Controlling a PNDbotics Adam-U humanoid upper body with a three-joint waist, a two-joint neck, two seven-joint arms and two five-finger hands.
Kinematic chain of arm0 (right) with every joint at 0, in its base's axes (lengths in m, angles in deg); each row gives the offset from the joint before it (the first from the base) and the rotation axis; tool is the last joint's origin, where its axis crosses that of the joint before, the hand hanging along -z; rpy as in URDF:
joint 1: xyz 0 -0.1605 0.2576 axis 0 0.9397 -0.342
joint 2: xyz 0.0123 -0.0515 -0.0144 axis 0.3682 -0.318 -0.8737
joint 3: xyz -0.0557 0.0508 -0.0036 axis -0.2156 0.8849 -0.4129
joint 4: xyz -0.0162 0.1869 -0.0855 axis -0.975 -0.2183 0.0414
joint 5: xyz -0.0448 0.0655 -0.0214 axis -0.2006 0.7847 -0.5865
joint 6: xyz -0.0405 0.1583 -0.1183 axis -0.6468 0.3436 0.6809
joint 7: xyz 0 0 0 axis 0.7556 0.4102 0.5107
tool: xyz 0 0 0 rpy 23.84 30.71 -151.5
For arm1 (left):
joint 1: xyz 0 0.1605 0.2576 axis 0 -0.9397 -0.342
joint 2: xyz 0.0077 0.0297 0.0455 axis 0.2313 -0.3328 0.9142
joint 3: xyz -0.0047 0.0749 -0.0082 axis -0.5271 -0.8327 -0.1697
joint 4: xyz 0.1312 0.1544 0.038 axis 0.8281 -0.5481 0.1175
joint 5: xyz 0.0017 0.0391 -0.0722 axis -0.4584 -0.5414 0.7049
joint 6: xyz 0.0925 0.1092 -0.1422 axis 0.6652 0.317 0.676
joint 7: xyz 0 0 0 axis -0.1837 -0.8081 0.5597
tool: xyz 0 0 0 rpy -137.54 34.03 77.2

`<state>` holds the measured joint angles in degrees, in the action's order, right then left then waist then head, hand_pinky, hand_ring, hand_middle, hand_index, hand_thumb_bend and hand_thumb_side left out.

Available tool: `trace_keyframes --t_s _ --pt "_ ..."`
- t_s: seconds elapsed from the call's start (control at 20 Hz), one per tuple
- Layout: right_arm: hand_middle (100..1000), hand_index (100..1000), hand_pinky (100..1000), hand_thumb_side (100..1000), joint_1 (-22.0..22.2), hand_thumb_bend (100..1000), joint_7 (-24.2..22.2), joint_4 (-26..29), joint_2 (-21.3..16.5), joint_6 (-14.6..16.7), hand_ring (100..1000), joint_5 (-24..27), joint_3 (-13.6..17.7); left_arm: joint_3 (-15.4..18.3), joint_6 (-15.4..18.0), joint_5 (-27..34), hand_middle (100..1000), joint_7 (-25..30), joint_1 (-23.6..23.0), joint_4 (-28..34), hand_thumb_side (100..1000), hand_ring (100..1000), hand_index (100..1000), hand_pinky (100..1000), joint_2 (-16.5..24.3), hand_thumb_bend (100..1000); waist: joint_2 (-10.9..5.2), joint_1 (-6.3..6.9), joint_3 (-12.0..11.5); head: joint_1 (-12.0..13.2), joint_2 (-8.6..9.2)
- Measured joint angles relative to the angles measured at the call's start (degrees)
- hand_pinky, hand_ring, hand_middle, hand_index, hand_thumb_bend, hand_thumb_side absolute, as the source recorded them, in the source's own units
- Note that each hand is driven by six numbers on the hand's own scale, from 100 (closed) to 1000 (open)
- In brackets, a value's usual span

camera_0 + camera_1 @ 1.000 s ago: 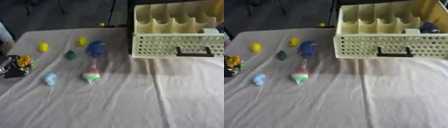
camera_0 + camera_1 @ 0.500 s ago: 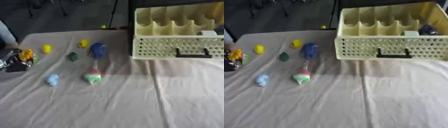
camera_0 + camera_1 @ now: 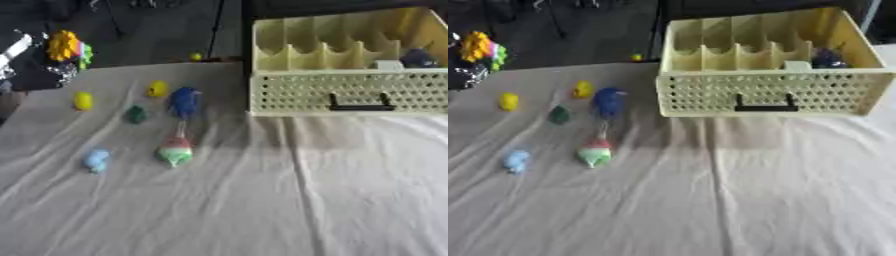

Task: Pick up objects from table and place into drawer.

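My left hand (image 3: 19,56) is raised at the upper left, beyond the table's far left corner, its fingers shut on a yellow toy (image 3: 65,46) with green and pink bits. The cream perforated drawer (image 3: 350,92) with a black handle stands at the back right; its compartments hold a dark blue object (image 3: 418,57) and a small white piece (image 3: 389,64). On the cloth to the left lie two small yellow toys (image 3: 83,101) (image 3: 157,89), a dark green one (image 3: 136,114), a blue toy (image 3: 185,100), a light blue one (image 3: 96,160) and a red, white and green toy (image 3: 175,151). The right hand is out of view.
A wrinkled white cloth (image 3: 289,200) covers the table. A tiny yellow ball (image 3: 196,57) lies past the far edge on the dark floor. The drawer's front wall faces me.
My left hand has risen from the table's left edge toward the upper left, carrying the yellow toy. The toys on the cloth have stayed put.
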<state>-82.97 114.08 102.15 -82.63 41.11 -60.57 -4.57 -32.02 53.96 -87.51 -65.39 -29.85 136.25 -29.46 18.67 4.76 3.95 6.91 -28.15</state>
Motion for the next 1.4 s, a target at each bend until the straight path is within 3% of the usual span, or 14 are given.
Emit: trace_keyframes --t_s 0.2,0.7,1.4 --pt "414 765 396 622 0.0 100 0.0 0.0 -0.4 0.0 447 1.0 -0.3 -2.0 -0.8 0.0 508 2.5 4.2 3.3 485 592 811 563 -2.3 100 -0.85 0.42 0.7 0.1 -0.49" --pt "413 758 394 620 -0.6 100 -0.5 0.0 -1.1 -0.1 447 3.2 -1.1 -6.0 -0.3 0.1 501 6.3 14.1 1.7 513 588 809 559 -10.7 100 -2.06 1.86 3.4 1.1 -0.96" --pt "410 757 396 619 -3.0 100 -2.9 0.0 -1.5 -0.9 444 6.1 -2.2 -8.4 1.1 -0.1 503 8.2 19.6 -5.4 557 594 815 560 -19.8 100 -1.80 4.11 7.0 2.7 -0.95"
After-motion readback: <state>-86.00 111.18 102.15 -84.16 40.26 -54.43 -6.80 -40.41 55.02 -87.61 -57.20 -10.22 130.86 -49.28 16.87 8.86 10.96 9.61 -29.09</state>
